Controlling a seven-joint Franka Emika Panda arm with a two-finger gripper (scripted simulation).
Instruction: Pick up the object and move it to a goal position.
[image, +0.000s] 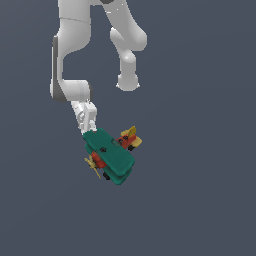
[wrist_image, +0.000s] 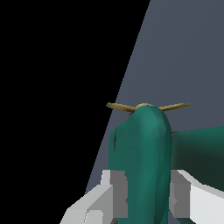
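Observation:
The toy biplane (image: 112, 157) has teal-green double wings, a red body, a yellow propeller (image: 92, 165) and a yellow tail (image: 131, 134). In the exterior view it sits tilted below the arm. My gripper (image: 90, 131) comes down onto one end of the wings. In the wrist view my gripper (wrist_image: 148, 194) is shut on the teal wing (wrist_image: 146, 144), with one white finger (wrist_image: 114, 192) on each side touching it. The propeller (wrist_image: 144, 106) shows just past the wing. I cannot tell whether the wheels touch the ground.
The white arm (image: 75, 50) fills the upper part of the exterior view. The ground (image: 200, 175) is a plain grey-blue surface. In the wrist view the ground ends at a straight edge (wrist_image: 127, 74) with black beyond it.

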